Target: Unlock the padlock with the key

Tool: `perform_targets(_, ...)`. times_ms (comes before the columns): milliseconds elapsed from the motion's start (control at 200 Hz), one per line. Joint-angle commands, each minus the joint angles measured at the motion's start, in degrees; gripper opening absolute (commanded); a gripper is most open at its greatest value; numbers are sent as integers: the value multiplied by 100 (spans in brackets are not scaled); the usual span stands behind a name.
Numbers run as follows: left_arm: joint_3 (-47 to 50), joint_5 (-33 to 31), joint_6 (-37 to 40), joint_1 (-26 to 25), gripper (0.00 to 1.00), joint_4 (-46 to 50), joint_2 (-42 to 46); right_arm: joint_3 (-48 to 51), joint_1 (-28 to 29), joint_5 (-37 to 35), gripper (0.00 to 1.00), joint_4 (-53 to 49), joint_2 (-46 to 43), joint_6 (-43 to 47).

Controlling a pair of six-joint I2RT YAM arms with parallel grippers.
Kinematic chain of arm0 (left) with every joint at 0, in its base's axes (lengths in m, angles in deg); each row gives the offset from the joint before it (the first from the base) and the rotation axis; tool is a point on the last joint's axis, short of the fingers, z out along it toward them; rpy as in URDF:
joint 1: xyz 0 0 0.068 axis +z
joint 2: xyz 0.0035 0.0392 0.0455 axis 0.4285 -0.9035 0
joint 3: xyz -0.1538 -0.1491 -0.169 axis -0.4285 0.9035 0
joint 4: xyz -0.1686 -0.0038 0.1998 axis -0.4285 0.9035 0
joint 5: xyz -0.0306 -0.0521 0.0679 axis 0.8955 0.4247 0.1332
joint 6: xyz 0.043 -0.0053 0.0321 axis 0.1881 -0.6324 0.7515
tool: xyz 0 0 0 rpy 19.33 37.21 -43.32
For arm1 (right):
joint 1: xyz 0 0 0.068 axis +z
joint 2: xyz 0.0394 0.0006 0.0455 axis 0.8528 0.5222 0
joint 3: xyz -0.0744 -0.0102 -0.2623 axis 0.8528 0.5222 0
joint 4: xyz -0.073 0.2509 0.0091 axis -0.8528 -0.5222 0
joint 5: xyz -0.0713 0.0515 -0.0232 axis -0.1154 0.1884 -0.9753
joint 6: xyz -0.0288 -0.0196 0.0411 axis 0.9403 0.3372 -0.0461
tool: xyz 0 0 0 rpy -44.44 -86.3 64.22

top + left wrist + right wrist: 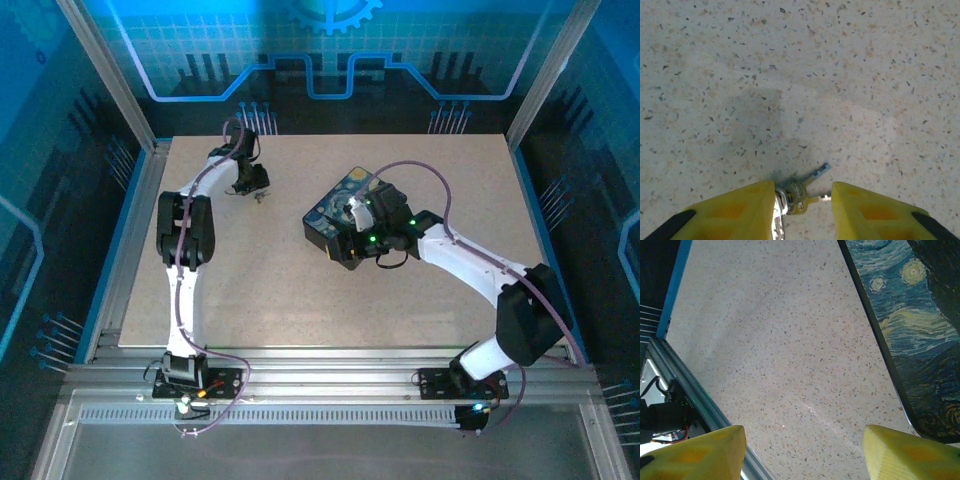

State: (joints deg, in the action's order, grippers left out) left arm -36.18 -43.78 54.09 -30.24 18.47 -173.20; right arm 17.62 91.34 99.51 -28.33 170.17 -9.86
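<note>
The task is hardly begun. The padlock (795, 195) lies on the bench (300, 290) toward 11 o'clock, the key (817, 173) touching it. The left pincer (802, 186) stands apart around both, gripping nothing. The right pincer (802, 431), also apart, hovers beside the box (910, 340).

From above, the box (340, 195) sits near the middle of the table (290, 300). The right gripper (360, 225) is over the box's 5 o'clock side. The padlock (262, 197) lies on the table at the box's 9 o'clock, well apart from it. It lies between the left gripper's (250, 183) fingers. The key (816, 173) sticks out from the padlock toward 2 o'clock in the left wrist view.
</note>
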Motion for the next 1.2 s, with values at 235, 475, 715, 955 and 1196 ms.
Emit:
perform_targets(235, 39, 173, -89, 82, 34, 153, -253, -298, -56, 197, 64, -23, 277, 121)
perform_targets(475, 396, 235, -182, 82, 29, -45, -168, -311, -63, 200, 63, -50, 301, 117)
perform_targets(715, 839, 208, -207, 82, 28, -191, 44, -307, -56, 229, 63, -32, 285, 80)
perform_targets(955, 1451, 391, -318, 60, 36, -567, 446, -237, -56, 227, 63, 7, 221, 53)
perform_targets(1196, 1794, 638, -357, 14, 41, -945, 859, -193, -49, 243, 63, 50, 195, 51)
